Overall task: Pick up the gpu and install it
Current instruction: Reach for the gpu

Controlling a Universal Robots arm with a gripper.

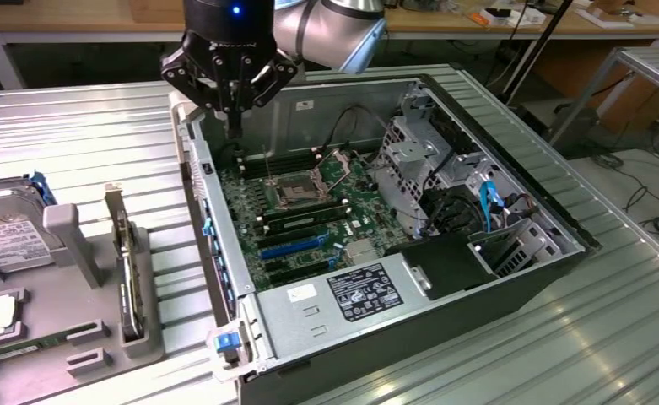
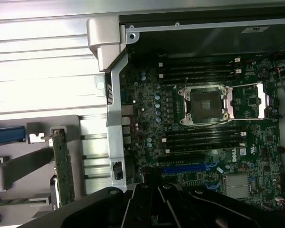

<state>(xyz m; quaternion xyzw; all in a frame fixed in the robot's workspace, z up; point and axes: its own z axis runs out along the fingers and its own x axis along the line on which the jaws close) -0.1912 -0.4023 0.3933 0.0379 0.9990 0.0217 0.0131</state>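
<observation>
The gpu [image 1: 129,274] stands on edge in a grey holder [image 1: 70,245] on the table, at the exterior view's left of the open computer case [image 1: 341,321]. Its silver bracket points up at the far end. My gripper [image 1: 235,128] hangs over the case's far left corner, above the motherboard [image 1: 318,202], well away from the gpu. Its fingers are shut together with nothing between them. In the wrist view the gpu [image 2: 64,164] appears edge-on beside the case wall, the gripper [image 2: 156,189] dark over the blue slots [image 2: 187,168].
A silver hard drive [image 1: 2,236] with a white label and a green memory stick [image 1: 19,346] lie in the same holder. Inside the case are the CPU socket [image 1: 289,190], the drive cage [image 1: 413,156], cables [image 1: 487,202] and the power supply [image 1: 358,291].
</observation>
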